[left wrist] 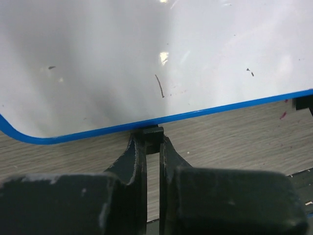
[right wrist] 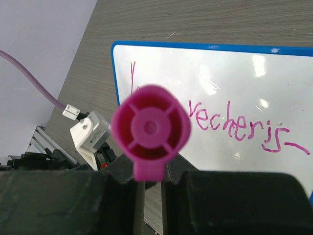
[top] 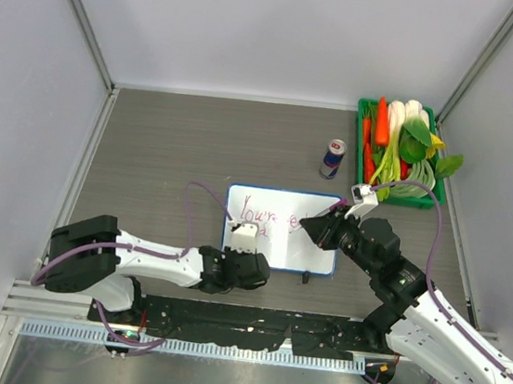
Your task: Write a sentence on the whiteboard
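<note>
One whiteboard [top: 287, 252], one can [top: 333, 158], one marker [right wrist: 150, 128]

Left arm [top: 136, 257]: base at the table's near-left edge, links folded low, forearm lying rightward along the near edge. Left gripper [left wrist: 152, 143]: tilted down, pointing away from the base, jaws nearly together and pinching a small black clip [left wrist: 151, 132].

Right arm [top: 428, 321]: rises from the near-right corner, reaching diagonally toward the table's middle. Right gripper [right wrist: 149, 172]: tilted down, jaws clamped on a pink marker [right wrist: 150, 128].
</note>
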`<state>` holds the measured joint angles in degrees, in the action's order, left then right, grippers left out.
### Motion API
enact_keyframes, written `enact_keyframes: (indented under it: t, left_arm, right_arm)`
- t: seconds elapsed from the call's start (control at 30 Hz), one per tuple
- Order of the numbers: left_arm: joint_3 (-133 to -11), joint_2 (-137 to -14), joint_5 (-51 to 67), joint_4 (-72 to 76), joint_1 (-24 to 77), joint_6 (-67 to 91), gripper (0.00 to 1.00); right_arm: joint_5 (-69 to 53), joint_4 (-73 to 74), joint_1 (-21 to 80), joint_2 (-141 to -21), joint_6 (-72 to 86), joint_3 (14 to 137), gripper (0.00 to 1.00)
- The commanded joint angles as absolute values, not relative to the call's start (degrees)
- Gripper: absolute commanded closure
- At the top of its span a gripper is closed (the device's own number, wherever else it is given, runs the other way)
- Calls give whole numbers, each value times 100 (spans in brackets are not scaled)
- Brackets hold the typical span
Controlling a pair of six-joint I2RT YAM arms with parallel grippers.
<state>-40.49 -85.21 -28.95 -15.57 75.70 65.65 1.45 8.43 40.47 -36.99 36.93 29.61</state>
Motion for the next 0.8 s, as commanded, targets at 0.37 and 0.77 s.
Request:
enact_keyframes:
  t: [0.37, 0.77]
  left_arm:
    - [-3937, -8551, -2927, -1239, 7470, 7102, 100]
    - [-4034, -8122, -2268, -905, 7602, 6479, 36]
  right_arm:
    - [264, 650, 4017, -3656, 3595, 2944, 99]
    - [334, 738, 4025, -3621, 3533, 3006, 99]
